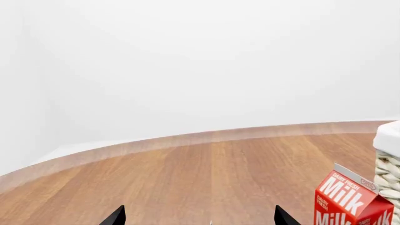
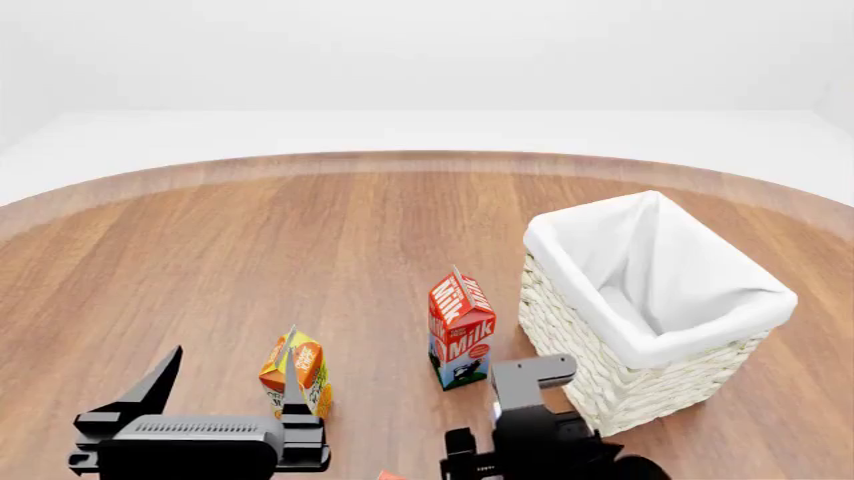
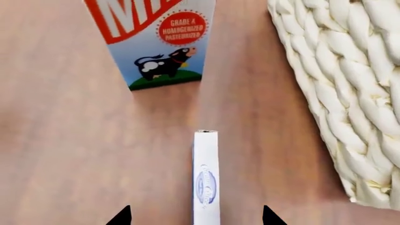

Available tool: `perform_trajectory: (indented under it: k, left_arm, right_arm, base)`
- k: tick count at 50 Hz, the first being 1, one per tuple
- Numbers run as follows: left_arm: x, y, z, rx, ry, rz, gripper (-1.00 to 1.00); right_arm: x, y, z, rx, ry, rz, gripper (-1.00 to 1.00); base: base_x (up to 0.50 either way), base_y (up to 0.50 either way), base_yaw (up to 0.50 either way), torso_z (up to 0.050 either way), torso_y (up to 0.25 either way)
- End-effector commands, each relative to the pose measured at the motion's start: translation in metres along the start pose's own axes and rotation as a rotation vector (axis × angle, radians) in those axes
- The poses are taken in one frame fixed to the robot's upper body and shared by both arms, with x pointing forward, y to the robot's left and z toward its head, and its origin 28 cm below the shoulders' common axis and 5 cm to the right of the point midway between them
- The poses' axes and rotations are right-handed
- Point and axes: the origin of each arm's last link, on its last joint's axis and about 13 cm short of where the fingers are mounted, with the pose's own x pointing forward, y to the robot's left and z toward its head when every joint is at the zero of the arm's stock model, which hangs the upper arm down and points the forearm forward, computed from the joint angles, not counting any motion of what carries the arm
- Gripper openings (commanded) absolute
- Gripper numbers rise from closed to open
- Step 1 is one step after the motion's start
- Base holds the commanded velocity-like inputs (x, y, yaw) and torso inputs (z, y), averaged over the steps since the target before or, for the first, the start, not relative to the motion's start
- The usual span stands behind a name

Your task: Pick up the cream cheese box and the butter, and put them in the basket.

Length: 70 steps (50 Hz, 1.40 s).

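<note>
Right gripper point(image 3: 195, 216) astride cream cheese box point(image 3: 205, 183).

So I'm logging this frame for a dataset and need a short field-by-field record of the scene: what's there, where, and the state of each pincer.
surface: round wooden table
basket: upright on the robot's right, white liner, nothing visible inside
milk carton: upright, just left of the basket
orange juice carton: upright, left of the milk carton
cream cheese box: on the table between the right pincer's fingertips, not lifted
butter: not clearly in view
left pincer: open, empty
right pincer: open, straddling the cream cheese box
</note>
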Motion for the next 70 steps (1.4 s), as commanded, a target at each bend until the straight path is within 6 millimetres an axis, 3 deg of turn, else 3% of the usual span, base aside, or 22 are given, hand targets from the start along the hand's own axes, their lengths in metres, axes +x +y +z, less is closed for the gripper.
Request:
perform_trajectory:
  k: [1,53,54,70]
  left_arm:
    - [0.0,0.0,0.0,0.0,0.0,-0.002,1.0]
    - [0.0,0.0,0.0,-0.001,0.002,-0.001,1.0]
    - [0.0,0.0,0.0,-0.001,0.002,0.0,1.0]
    - [0.0,-0.001,0.0,-0.004,0.003,-0.003,1.0]
  right_arm:
    - [-0.004,0.002,0.009,0.023,0.003,0.015,1.0]
    - [0.021,0.003,-0.006,-0.008,0.037,-0.056,1.0]
    - [0.02,0.003,-0.006,-0.01,0.037,-0.054,-1.0]
    - [0.011,0.002,-0.001,-0.013,0.013,-0.035,-1.0]
  base:
    - [0.0,0.0,0.0,0.0,0.0]
    - [0.0,0.0,0.0,0.0,0.0]
    - [0.0,0.0,0.0,0.0,0.0]
    - [0.0,0.0,0.0,0.0,0.0]
